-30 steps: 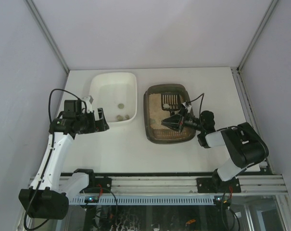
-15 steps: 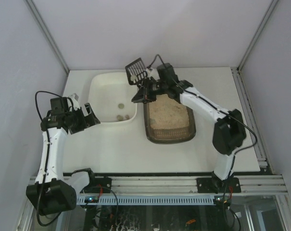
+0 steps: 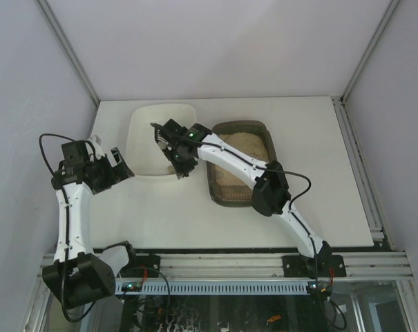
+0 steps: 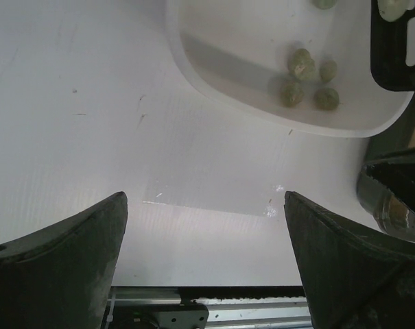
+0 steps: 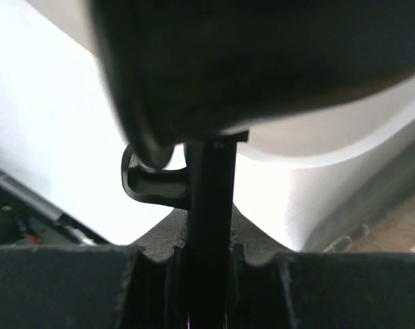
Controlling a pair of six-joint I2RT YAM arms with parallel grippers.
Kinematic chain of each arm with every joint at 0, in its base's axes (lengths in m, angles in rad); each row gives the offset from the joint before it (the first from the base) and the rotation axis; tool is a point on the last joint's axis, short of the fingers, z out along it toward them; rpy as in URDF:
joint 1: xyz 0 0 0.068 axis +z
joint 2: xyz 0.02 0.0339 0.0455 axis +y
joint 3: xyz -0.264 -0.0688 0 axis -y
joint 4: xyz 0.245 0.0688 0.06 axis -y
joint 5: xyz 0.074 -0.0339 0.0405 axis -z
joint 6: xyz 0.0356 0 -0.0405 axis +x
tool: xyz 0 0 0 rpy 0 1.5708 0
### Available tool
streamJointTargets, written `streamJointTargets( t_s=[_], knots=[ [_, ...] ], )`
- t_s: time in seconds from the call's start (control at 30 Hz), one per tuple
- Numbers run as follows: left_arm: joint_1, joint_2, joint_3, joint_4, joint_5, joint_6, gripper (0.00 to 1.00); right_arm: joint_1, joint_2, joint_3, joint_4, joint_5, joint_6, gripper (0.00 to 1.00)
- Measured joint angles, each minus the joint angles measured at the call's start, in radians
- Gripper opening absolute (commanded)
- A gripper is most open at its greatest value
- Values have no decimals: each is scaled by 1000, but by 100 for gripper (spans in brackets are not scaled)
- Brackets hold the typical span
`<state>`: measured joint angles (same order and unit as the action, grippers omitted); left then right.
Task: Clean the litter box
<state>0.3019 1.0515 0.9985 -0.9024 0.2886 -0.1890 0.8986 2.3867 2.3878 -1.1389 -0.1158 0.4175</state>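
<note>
The litter box is a dark tray with beige litter, right of centre; its corner shows in the left wrist view and the right wrist view. My right gripper reaches over the white tray and is shut on the handle of a black slotted scoop. The scoop hangs over the tray's right end. Several greenish clumps lie in the white tray. My left gripper is open and empty, above the table just left of the white tray, its fingertips wide apart.
The white tray's rim is close under the right wrist. The table's near edge and a metal rail run along the front. Grey walls enclose the back and both sides.
My right arm has swung the scoop from the litter box up and left, then down over the white tray. My left arm has drawn back a little to the left.
</note>
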Motion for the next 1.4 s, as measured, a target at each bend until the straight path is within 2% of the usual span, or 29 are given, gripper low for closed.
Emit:
streamJointTargets(
  t_s=[0.17,0.37,0.57,0.77,0.87,1.0,1.1,1.23,1.3,1.4],
  knots=[
    [14,0,-2,5,-25,18,100,76,0,45,-60,226,-116,0],
    [16,0,-3,10,-36,27,100,113,5,46,-82,415,-201,0],
    [16,0,-3,10,-42,36,100,107,7,46,-89,516,-240,0],
    [17,0,-3,10,-35,42,100,99,3,43,-77,537,-240,0],
    [16,-1,-3,10,-13,41,100,100,-69,-58,-32,504,-216,0],
    [-51,1,0,6,-7,16,100,80,-299,-253,-21,364,-140,0],
    [-198,23,5,11,-5,-24,100,29,-511,-398,-40,229,-51,0],
    [-410,103,44,52,9,-120,100,-117,-767,-647,-82,64,65,0],
    [-475,154,80,69,16,-164,100,-198,-839,-764,-118,4,106,0],
    [-557,240,148,110,31,-229,100,-262,-851,-896,-175,-78,141,0]
  ],
)
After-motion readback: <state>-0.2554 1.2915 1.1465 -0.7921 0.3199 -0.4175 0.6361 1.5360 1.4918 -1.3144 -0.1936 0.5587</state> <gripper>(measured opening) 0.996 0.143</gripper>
